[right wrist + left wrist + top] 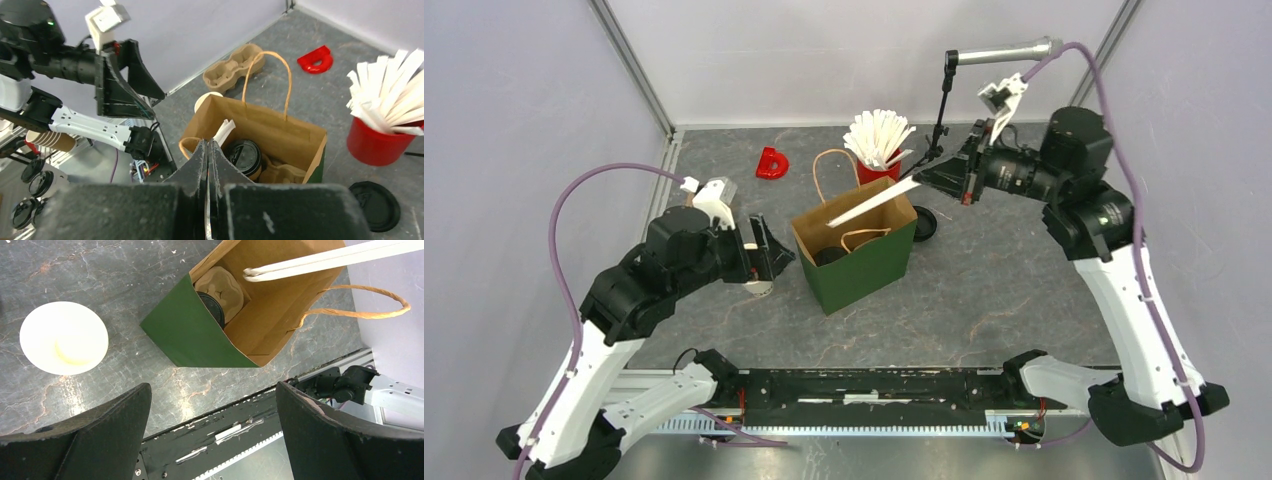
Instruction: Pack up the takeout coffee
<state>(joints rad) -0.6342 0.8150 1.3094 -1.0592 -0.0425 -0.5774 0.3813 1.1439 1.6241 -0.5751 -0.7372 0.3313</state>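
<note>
Grey marbled table (1024, 290), and tbh the right gripper (207, 150), pinched shut on a white stick (874, 203) angled into the paper bag (864, 265), could snag its rim and tip the lidded cup (245, 156) inside; left gripper (772, 255) hangs wide open by the lidless cup (64, 337) beside the bag.

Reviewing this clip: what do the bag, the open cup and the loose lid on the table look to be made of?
The bag looks like matte paper: green outside, brown kraft inside, creased folds, twisted handles. The cup is likely paper: matte white, cream inside, thin rim. The lid is probably plastic: black, slight sheen, moulded relief.
</note>
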